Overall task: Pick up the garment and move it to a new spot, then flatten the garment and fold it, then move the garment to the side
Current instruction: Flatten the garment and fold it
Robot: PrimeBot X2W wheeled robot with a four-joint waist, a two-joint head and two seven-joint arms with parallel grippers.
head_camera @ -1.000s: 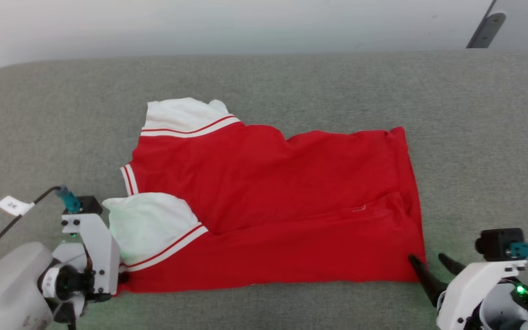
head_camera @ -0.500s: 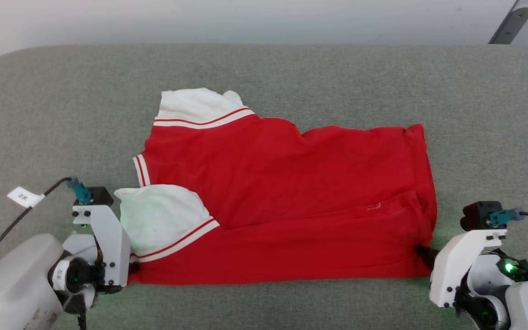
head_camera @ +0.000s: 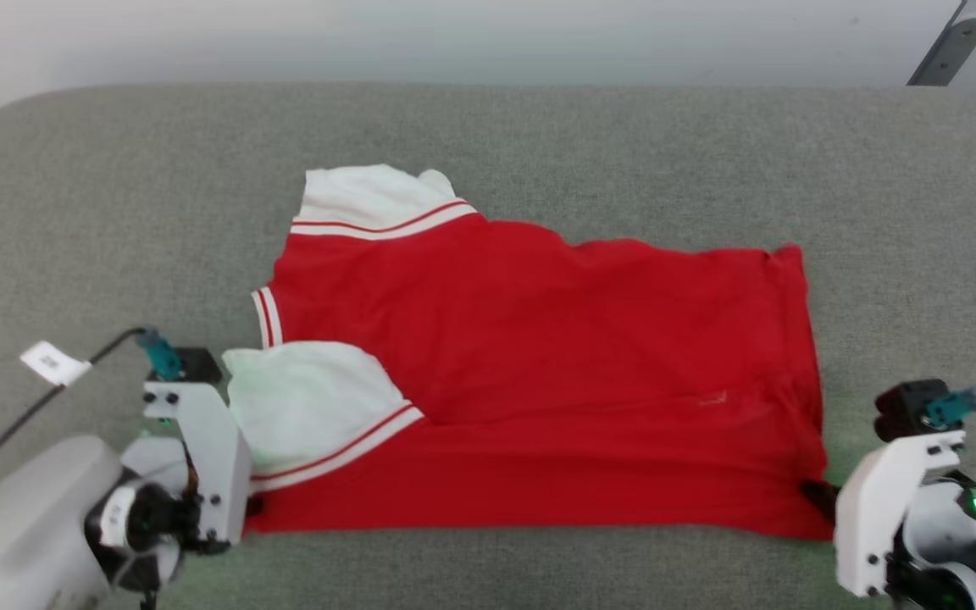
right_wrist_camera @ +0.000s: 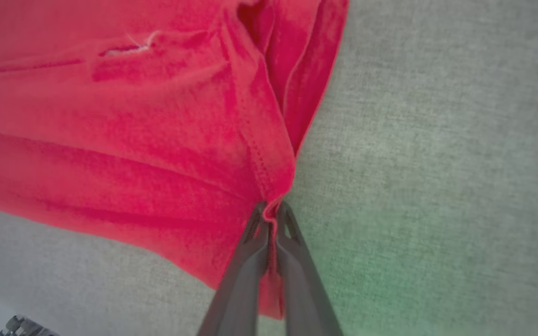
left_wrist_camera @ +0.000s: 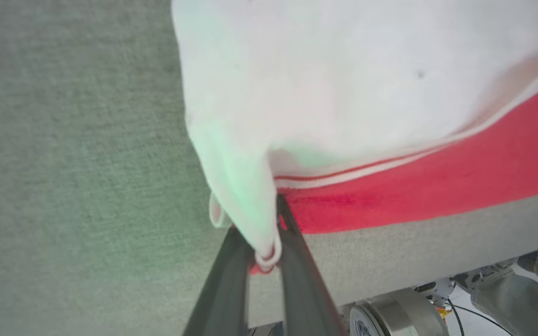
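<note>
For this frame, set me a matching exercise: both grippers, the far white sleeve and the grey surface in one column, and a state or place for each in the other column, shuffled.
Column one:
1. left gripper
2. right gripper
3. far white sleeve
4. grey surface

Column two:
A. lies beneath the garment
B. shut on the red hem corner
C. lies free at the garment's far edge
D. shut on cloth of the near white sleeve

Pairs: 1-D, 2-B, 3-C, 4-A
</note>
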